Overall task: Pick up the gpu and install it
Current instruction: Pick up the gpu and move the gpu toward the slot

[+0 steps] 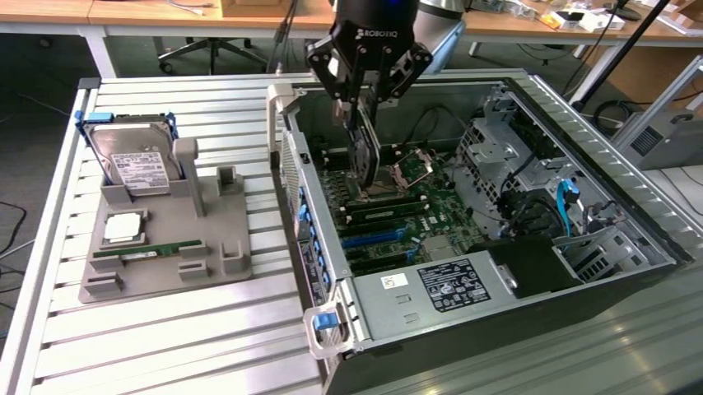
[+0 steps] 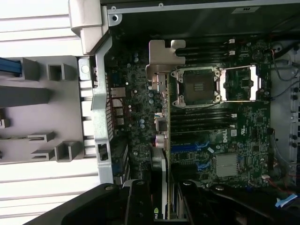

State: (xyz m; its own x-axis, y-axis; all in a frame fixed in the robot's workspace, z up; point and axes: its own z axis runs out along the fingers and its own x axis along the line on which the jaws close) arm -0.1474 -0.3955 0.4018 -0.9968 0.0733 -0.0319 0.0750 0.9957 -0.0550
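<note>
A black two-finger robot gripper (image 1: 364,115) is shown at the upper centre of the exterior view, positioned over an open black computer case (image 1: 615,271). The case lies on its side on a white slatted metal table (image 1: 165,337).

The gpu (image 1: 367,156), a thin flat dark expansion card with a silvery metal end bracket, is clamped between the gripper's fingers (image 1: 349,111). It is held on edge and hangs down into the case above the green motherboard (image 1: 439,202), just beside the open metal-framed processor socket (image 1: 416,169). Whether its lower edge touches the board cannot be told.

In the wrist view the gripper (image 2: 164,206) is seen with its dark fingers (image 2: 139,201) closed on either side of the gpu (image 2: 161,140), which is viewed edge-on. The card's silvery end bracket (image 2: 161,58) lies at the end away from the gripper. The processor socket (image 2: 199,86) sits beside the card, and blue expansion slots (image 2: 190,147) are visible on the motherboard (image 2: 243,126) near it.

On the exterior view's left, a grey plastic parts fixture (image 1: 165,271) rests on the table, well apart from the gripper. A silver hard drive in a blue frame (image 1: 132,160) is propped at its upper end, and a narrow green RAM stick (image 1: 148,248) lies across its lower part. A silver power supply with a white label (image 1: 439,288) is set at the lower centre, inside the case.
</note>
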